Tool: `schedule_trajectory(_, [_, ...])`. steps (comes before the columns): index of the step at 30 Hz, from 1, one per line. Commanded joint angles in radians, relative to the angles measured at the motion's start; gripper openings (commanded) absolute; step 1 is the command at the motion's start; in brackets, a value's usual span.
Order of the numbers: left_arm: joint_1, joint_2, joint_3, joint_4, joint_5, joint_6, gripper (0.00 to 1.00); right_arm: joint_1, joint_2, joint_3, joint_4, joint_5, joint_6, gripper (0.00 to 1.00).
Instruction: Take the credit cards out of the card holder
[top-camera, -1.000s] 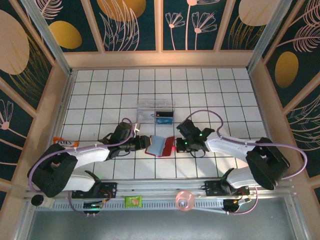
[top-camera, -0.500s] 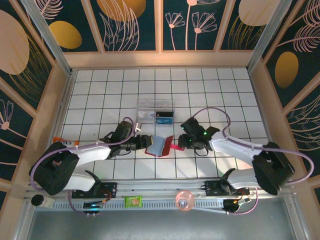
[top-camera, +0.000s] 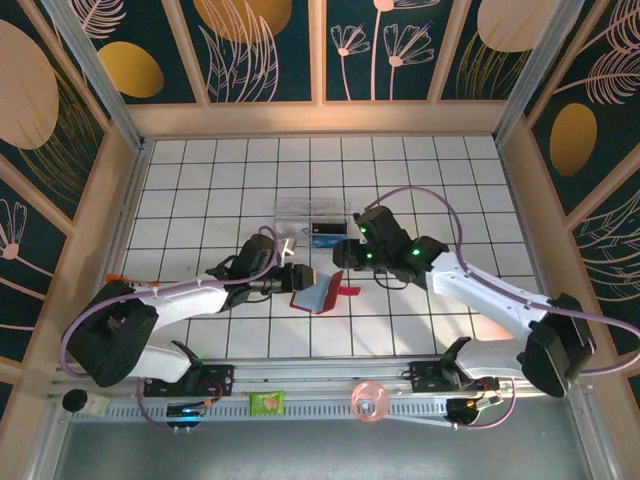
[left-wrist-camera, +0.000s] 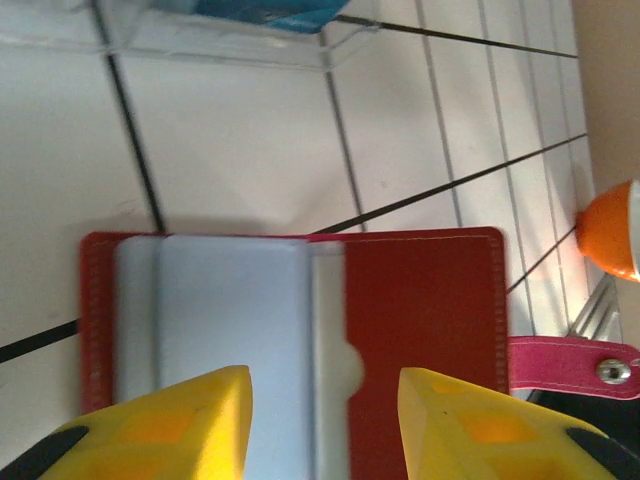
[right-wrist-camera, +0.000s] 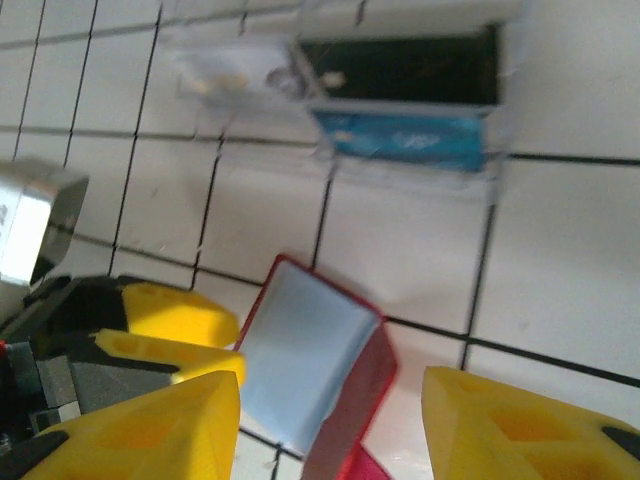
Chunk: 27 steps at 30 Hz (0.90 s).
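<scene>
Note the red card holder (top-camera: 318, 293) lying open on the tiled table (top-camera: 200, 180), grey-blue sleeves (left-wrist-camera: 230, 330) facing up, at 6 o'clock from the clear plastic box (top-camera: 312, 222). See the left jaws partly open at its 9 o'clock edge, clamping nothing visibly. See the right jaws spread wide, empty, hovering at its 1 o'clock.
</scene>
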Motion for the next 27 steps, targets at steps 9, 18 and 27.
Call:
schedule_trajectory(9, [-0.001, -0.035, -0.023, -0.120, -0.121, 0.025, 0.44, 0.037, 0.082, -0.104, 0.120, -0.189, -0.019, 0.28])
schedule_trajectory(18, [0.032, -0.066, -0.068, -0.132, -0.167, 0.019, 0.54, 0.035, 0.119, -0.209, 0.087, -0.034, -0.020, 0.19])
schedule_trajectory(27, [0.056, -0.035, -0.118, 0.023, -0.059, 0.003, 0.68, 0.025, 0.175, -0.260, 0.146, 0.029, -0.005, 0.13])
